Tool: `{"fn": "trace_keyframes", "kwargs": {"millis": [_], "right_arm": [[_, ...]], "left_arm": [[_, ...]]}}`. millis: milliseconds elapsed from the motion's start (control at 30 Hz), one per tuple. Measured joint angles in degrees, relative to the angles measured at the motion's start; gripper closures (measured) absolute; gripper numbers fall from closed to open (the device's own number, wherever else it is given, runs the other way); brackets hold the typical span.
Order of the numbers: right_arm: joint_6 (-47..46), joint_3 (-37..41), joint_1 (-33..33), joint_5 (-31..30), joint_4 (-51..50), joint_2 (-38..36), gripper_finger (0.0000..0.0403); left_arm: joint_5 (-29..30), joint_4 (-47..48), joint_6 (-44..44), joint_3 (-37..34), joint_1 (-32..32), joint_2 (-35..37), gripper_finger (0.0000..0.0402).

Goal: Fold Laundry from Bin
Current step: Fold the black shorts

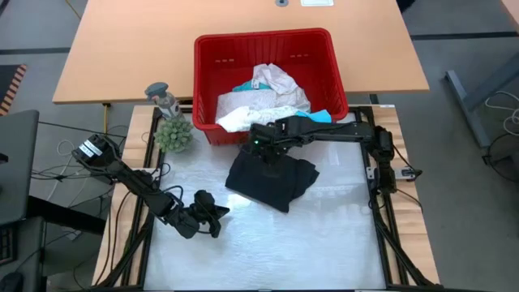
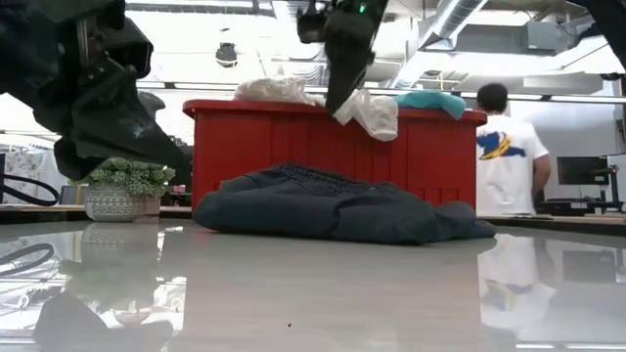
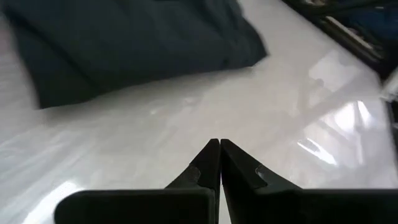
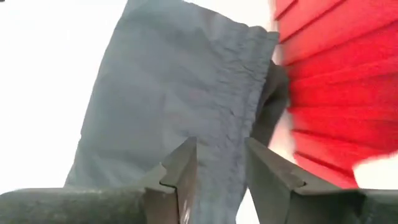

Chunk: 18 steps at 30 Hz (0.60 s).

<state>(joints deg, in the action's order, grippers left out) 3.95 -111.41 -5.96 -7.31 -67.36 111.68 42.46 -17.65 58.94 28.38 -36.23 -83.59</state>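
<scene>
The black garment point(image 1: 272, 180) lies crumpled on the white table just in front of the red bin point(image 1: 207, 81), also seen in the low view point(image 2: 333, 203). White lacy laundry point(image 1: 259, 101) and a teal piece point(image 1: 320, 116) are heaped in the bin, and white cloth hangs over its near rim point(image 2: 374, 112). My right gripper point(image 4: 221, 162) hovers open above the black garment's far edge point(image 4: 249, 81), clear of it, with nothing between its fingers. My left gripper point(image 3: 219, 146) is shut and empty near the table's left side point(image 1: 217, 215), pointing toward the garment.
A small green plant point(image 1: 173, 134) in a pot stands left of the bin, with a small grey object point(image 1: 162, 96) behind it. A person point(image 2: 504, 147) stands in the room beyond the table. Bare table surface point(image 1: 308, 243) lies in front of the garment.
</scene>
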Motion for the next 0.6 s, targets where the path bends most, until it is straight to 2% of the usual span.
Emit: {"fn": "trace_keyframes", "kwargs": {"millis": [67,167,300,333,433,600], "right_arm": [[-0.03,-2.09,0.01,0.77,-3.52,0.0,0.0262],[-2.48,-2.53,1.23,5.91,-3.72,-0.73,0.029],[-3.17,2.77,5.83,4.2,0.89,-2.56,0.0375],[-3.65,5.67,6.81,2.64,3.91,-3.23,0.0385],[-8.57,17.53,8.83,-1.71,19.14,-6.31,0.0386],[-17.33,36.77,7.35,-6.15,55.0,-10.97,0.0387]], "left_arm": [[-1.23,-2.15,-1.62,0.0,0.0,0.0,0.0401],[-1.51,-4.97,-3.08,0.0,-0.04,0.0,0.0401],[0.58,-8.94,-5.7,0.0,0.03,0.02,0.0401],[0.92,-10.22,-6.53,0.0,0.15,0.12,0.0401],[0.33,-14.59,-9.77,0.0,0.47,1.33,0.0401],[-0.17,-19.33,-15.7,0.02,0.48,5.44,0.0401]]}}
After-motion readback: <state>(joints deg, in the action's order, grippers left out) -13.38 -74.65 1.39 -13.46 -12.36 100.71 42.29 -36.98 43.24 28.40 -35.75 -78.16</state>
